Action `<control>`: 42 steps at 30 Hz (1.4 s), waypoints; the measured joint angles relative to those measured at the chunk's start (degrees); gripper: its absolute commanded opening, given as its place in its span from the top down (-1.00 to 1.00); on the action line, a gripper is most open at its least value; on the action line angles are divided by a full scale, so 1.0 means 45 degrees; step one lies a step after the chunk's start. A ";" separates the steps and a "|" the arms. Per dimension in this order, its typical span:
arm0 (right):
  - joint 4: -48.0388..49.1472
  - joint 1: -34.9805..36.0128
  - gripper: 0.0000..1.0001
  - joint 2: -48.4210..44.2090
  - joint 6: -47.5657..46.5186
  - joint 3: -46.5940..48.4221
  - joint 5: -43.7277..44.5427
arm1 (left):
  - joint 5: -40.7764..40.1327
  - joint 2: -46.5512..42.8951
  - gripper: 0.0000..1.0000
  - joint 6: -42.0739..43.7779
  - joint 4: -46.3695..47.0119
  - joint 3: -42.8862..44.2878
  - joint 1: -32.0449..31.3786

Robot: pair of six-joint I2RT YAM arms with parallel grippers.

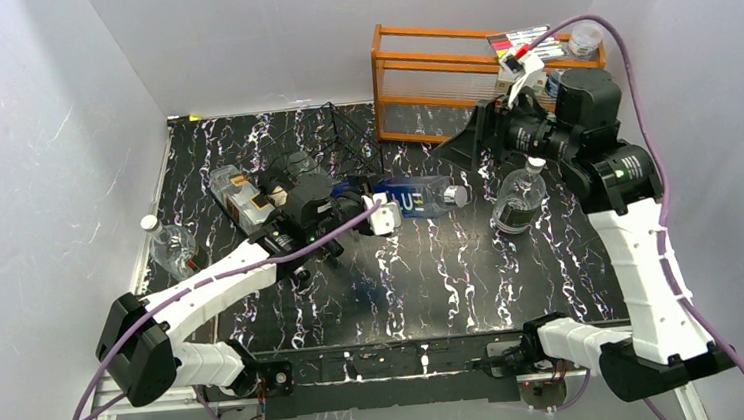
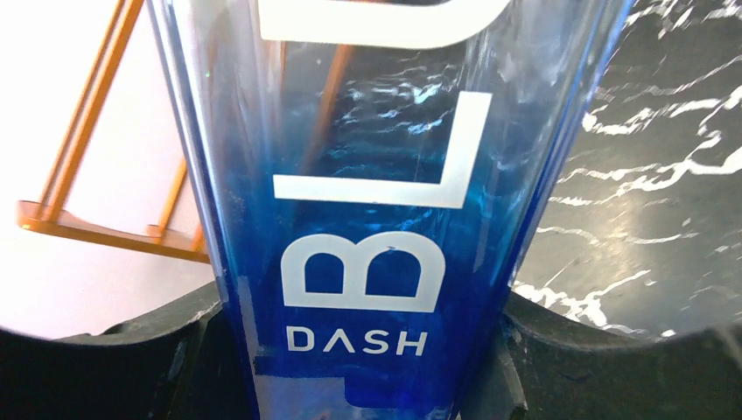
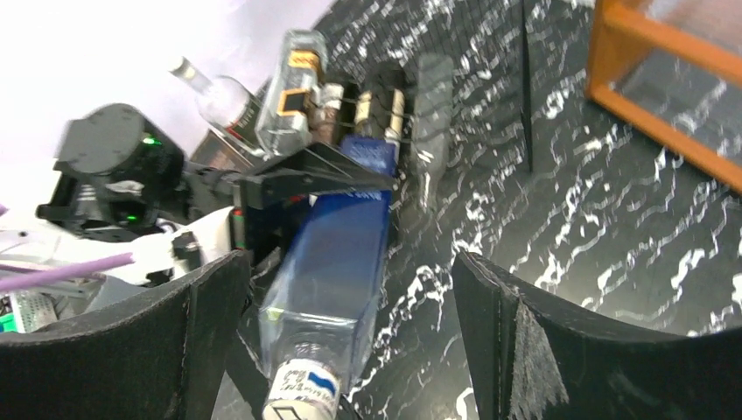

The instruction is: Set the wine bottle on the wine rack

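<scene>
The wine bottle [image 1: 415, 199] is a square blue glass bottle with white lettering and a white cap. It is held lying level above the dark marbled table. My left gripper [image 1: 356, 209] is shut on its base end, and the blue body [image 2: 367, 219] fills the left wrist view between the gripper's [image 2: 367, 372] black jaws. My right gripper [image 1: 471, 147] stands open just past the cap. In the right wrist view the bottle's neck [image 3: 302, 389] lies between the wide-apart jaws of this gripper [image 3: 350, 289], close to the left one, without contact. Thin black wires of the wine rack [image 1: 350, 139] rise behind the bottle.
An orange wooden shelf [image 1: 438, 74] stands at the back right. A clear round bottle [image 1: 520, 203] with a dark label stands under my right arm. Several bottles [image 1: 238, 195] lie side by side left of the left gripper, and another clear bottle [image 1: 172, 248] sits near the left edge.
</scene>
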 measured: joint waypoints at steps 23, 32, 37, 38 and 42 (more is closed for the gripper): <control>-0.3274 0.3415 -0.93 0.2278 -0.1137 0.0185 0.3303 | -0.1326 0.0228 1.00 0.6339 -0.1190 0.0403 -0.0495; -0.3468 0.4036 -0.93 0.2375 -0.1137 -0.0520 0.3555 | -0.1433 0.0257 1.00 0.6625 -0.1282 0.0403 -0.0549; -0.3740 0.4250 -0.63 0.2395 -0.1117 -0.1331 0.3463 | -0.1511 0.0257 1.00 0.6693 -0.1273 0.0403 -0.0588; -0.3725 0.4255 -0.50 0.2395 -0.1059 -0.1481 0.3419 | -0.1515 0.0257 1.00 0.6713 -0.1282 0.0403 -0.0597; -0.3628 0.4396 0.29 0.2395 -0.1049 -0.1749 0.3016 | -0.1564 0.0282 1.00 0.6810 -0.1438 0.0403 -0.0602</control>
